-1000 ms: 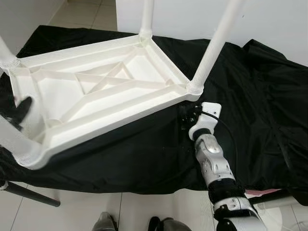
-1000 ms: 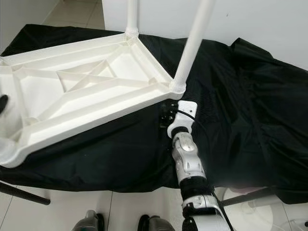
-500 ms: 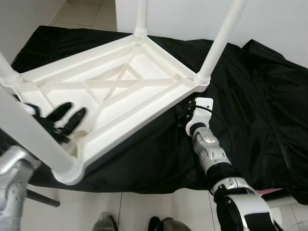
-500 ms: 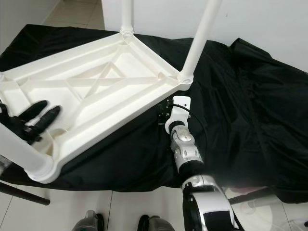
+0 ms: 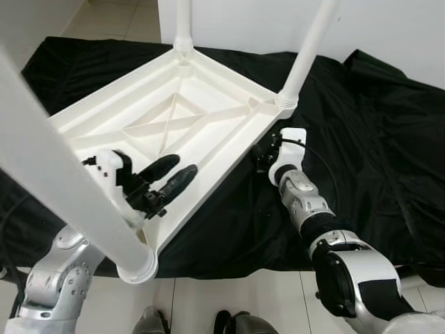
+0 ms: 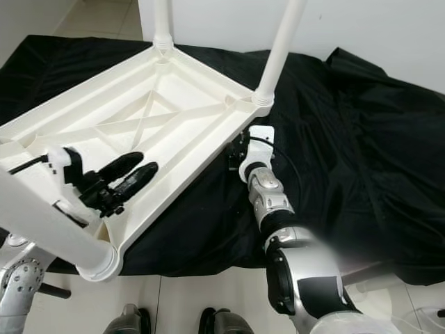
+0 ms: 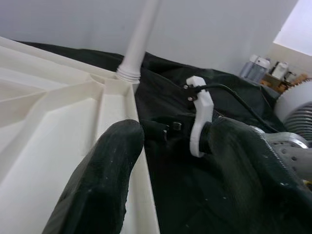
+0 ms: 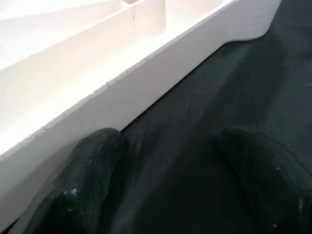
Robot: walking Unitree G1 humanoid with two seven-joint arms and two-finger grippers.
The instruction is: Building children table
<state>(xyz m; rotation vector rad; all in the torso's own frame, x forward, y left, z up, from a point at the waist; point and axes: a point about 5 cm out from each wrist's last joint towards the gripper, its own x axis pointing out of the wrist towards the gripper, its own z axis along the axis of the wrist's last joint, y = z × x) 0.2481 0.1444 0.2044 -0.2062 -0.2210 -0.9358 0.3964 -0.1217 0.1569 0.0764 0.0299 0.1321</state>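
On black cloth [image 5: 389, 139], upturned white ribbed table [image 5: 208, 111], legs up.

The upturned white plastic children's table [image 5: 188, 118] lies on the black cloth [image 5: 389, 139]; the left end effector [image 5: 170, 179] sits inside its frame, the right end effector [image 5: 263, 154] against its outer edge.

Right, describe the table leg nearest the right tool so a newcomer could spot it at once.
Start from the black cloth, where the white table lies upside down with its legs pointing up. Follow the table's edge to the corner just beyond the right tool. The leg rising from that corner is the one: of the two legs standing along the wall side, it is the one on the robot's right.
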